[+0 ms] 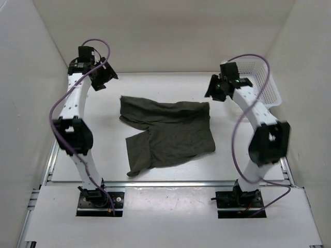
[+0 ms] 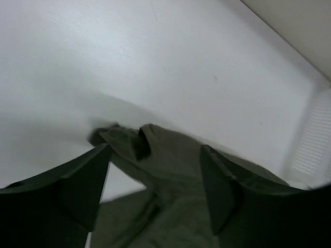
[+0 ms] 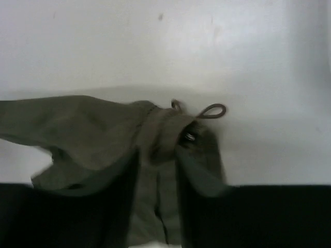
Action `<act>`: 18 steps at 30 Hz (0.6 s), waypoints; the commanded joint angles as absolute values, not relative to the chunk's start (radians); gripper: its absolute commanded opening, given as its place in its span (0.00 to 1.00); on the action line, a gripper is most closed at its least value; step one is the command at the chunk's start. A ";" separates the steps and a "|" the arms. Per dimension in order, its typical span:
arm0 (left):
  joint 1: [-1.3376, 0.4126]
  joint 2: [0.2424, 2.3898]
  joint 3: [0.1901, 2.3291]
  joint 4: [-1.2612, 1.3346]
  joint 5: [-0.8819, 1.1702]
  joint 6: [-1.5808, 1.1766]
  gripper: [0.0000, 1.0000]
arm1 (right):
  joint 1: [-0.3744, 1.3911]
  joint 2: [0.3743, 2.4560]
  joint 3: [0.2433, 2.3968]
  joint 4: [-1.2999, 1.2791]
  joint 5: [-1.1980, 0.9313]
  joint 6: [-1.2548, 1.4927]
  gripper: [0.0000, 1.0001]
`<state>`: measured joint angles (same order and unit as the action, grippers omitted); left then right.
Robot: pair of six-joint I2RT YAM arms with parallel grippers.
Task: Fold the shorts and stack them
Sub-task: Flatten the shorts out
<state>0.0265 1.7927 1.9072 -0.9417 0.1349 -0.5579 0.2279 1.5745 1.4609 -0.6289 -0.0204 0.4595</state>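
Note:
The dark olive shorts [image 1: 168, 132] lie spread on the white table, waistband to the right and legs to the left. My left gripper [image 1: 105, 77] hangs above the table behind the shorts' far left corner. In the left wrist view [image 2: 155, 178] its jaws stand wide apart and empty, with the fabric [image 2: 170, 170] below them. My right gripper [image 1: 213, 89] hangs above the far right waistband corner. In the right wrist view [image 3: 158, 155] its jaws are narrow, with bunched waistband [image 3: 163, 129] below them. The tan drawstring loop [image 3: 213, 110] lies just beyond.
A white mesh basket [image 1: 264, 82] stands at the back right, behind my right arm, and shows at the right edge of the left wrist view [image 2: 310, 150]. White walls close in the table on the left, back and right.

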 commanded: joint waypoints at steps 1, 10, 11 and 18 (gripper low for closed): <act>0.028 1.957 2.129 -1.018 0.069 -0.528 0.87 | 0.215 1.794 1.717 -0.592 0.083 0.417 0.54; -0.135 1.750 1.760 -1.005 -0.012 -0.433 0.42 | 0.224 1.548 1.367 -0.552 -0.020 0.498 0.85; -0.147 1.734 1.702 -1.005 -0.012 -0.433 0.29 | 0.224 1.511 1.262 -0.552 -0.034 0.499 0.84; -0.192 1.626 1.215 -0.887 0.083 -0.529 0.60 | 0.213 1.211 0.930 -0.595 -0.103 0.552 0.84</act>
